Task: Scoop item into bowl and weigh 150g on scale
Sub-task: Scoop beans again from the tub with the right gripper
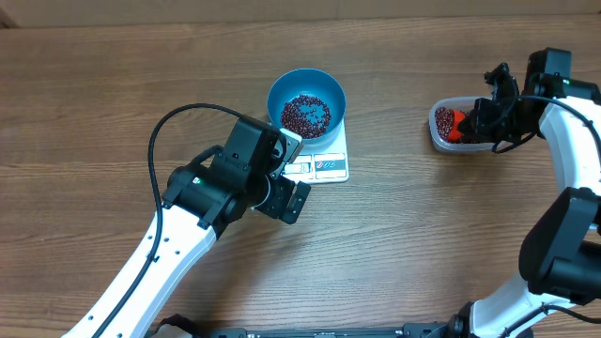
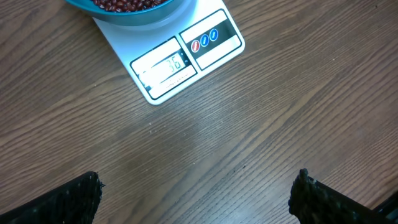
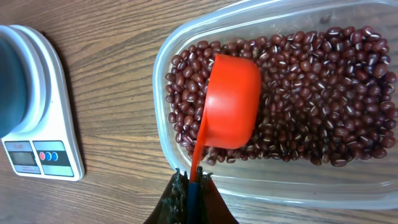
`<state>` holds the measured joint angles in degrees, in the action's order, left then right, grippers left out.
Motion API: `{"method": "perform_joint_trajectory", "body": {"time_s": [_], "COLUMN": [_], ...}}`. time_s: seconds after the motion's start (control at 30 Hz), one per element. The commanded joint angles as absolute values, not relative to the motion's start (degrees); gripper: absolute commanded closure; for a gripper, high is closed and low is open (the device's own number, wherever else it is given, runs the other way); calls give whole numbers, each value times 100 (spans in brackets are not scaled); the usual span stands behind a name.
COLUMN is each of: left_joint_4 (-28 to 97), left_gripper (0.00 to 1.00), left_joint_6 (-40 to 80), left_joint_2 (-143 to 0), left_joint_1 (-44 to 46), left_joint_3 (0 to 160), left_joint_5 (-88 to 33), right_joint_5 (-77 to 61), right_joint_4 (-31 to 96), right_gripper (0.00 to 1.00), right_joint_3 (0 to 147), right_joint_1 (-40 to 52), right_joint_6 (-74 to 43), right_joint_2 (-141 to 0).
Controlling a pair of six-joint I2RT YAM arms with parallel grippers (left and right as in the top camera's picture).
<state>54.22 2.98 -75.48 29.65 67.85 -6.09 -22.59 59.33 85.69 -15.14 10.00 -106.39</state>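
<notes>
Left gripper [image 2: 196, 199]: jaws spread wide, nothing between them, poised over the bare table [image 2: 280, 112] near the display edge of the scale [image 2: 163, 62]

Right gripper [image 3: 189, 194]: clenched on the handle of a red scoop [image 3: 231, 99]. The scoop's cup lies among the beans [image 3: 323, 106] in a clear plastic tub [image 3: 160, 93], well apart from the scale

Blue bowl [image 1: 278, 89]: seated on the scale, a modest layer of beans covering its bottom

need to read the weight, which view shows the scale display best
Left wrist: the scale display sits close, digits showing. Overhead has it tiny beside the left arm; right wrist shows it small, unreadable.
</notes>
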Motion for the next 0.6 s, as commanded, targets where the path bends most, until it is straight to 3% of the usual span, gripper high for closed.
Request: {"method": "perform_joint_trajectory", "body": {"time_s": [0.0, 0.57], "left_joint_4": [5413, 5413], "left_gripper": [1, 0], "left_joint_6": [294, 294], "left_joint_2": [-7531, -7531], "left_joint_1": [2993, 2993], "left_joint_3": [6801, 6803], "left_joint_5": [-705, -705], "right_joint_5": [-2558, -2871], "right_joint_4": [5940, 5815], "right_gripper": [97, 96], "right_joint_3": [8523, 8200], "right_joint_1": [-1601, -1850], "right_joint_6": [1079, 1100], "right_joint_2": [-10654, -10654]}}
